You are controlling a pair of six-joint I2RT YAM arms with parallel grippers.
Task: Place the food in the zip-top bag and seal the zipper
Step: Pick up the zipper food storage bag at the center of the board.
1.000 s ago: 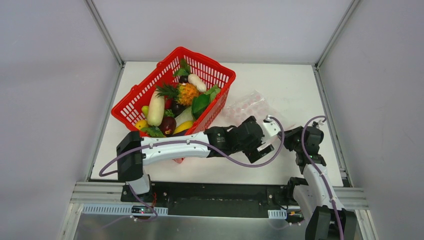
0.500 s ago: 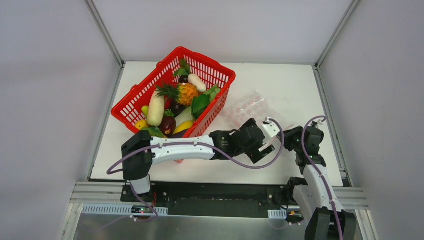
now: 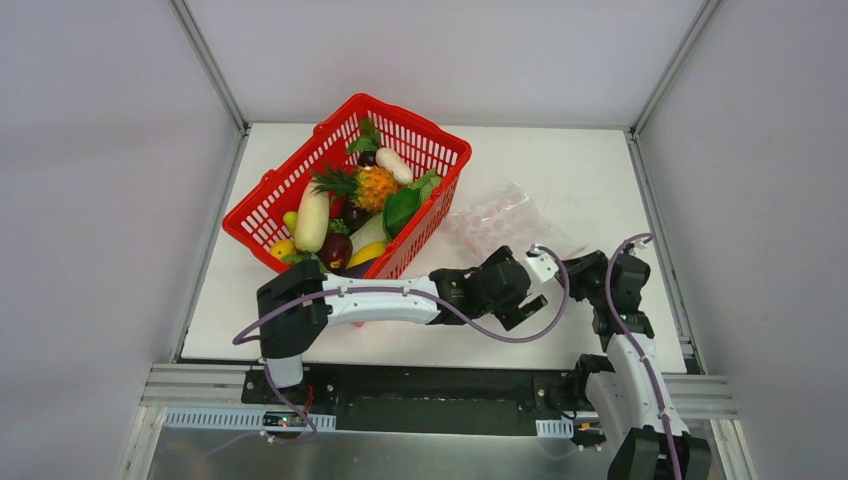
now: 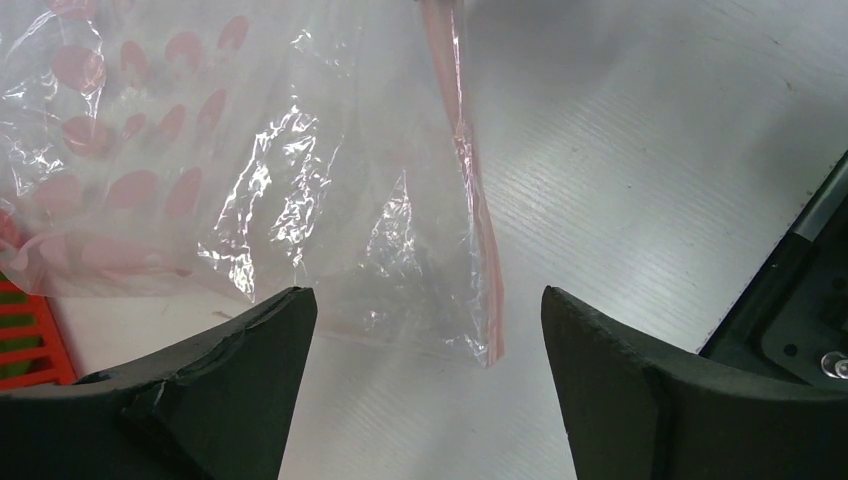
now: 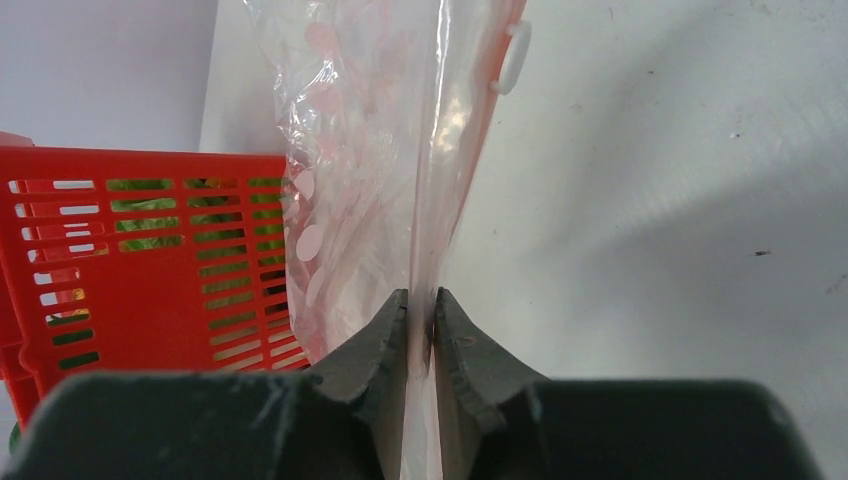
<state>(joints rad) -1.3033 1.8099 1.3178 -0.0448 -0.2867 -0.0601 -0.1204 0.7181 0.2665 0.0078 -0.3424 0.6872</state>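
The clear zip-top bag (image 3: pixel 497 215) with pink dots lies crumpled on the table, right of the basket. Its pink zipper (image 4: pixel 470 170) runs down to a near corner. My right gripper (image 3: pixel 583 268) is shut on the bag's zipper edge (image 5: pixel 452 150), with the strip pinched between its fingertips (image 5: pixel 420 298). A white slider tab (image 5: pixel 512 55) sits farther along the strip. My left gripper (image 3: pixel 538 287) is open just short of the bag's near corner (image 4: pixel 428 300), touching nothing. The food stays in the basket: orange pineapple (image 3: pixel 375 187), white radish (image 3: pixel 312 218), green vegetable (image 3: pixel 402 208).
The red mesh basket (image 3: pixel 436 139) stands at the back left, tilted, with its wall close to the bag (image 5: pixel 150 270). The right arm's black body (image 4: pixel 800 300) is near my left gripper's right finger. White walls and metal rails enclose the table.
My left arm has lowered its gripper toward the table. The right gripper keeps its hold on the bag and has barely moved.
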